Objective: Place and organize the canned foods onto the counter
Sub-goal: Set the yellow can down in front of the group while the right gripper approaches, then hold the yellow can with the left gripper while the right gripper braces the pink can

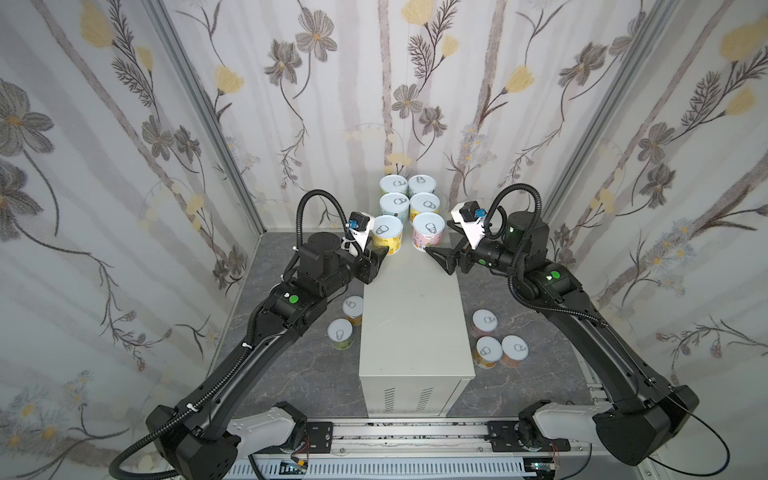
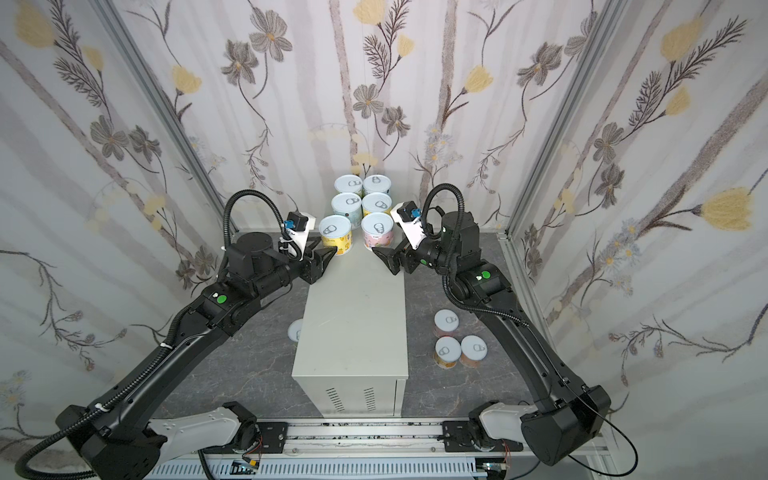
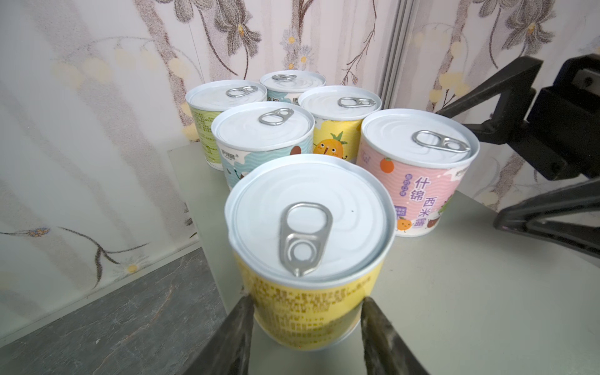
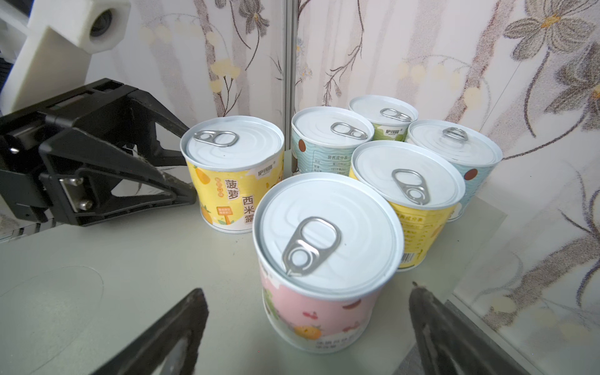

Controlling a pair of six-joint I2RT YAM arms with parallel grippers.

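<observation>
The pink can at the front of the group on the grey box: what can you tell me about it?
The pink can is a short cylinder with a fruit-printed label, a white lid and a silver pull tab, unopened. It stands upright on the counter, the near right one of six cans grouped there. The open fingers of the right gripper flank it without touching; whether the can behind touches it is unclear.

Your yellow can (image 3: 308, 246), pink can (image 4: 328, 240): white-coated metal lids, slight sheen; bare metal pull tabs, satin; printed labels, smooth; table (image 1: 411, 316): painted sheet metal, matt, smooth; floor (image 1: 299, 374): marbled stone look, matt; left tool (image 3: 306, 298), right tool (image 4: 306, 288): black plastic, matt, tips scuffed.
</observation>
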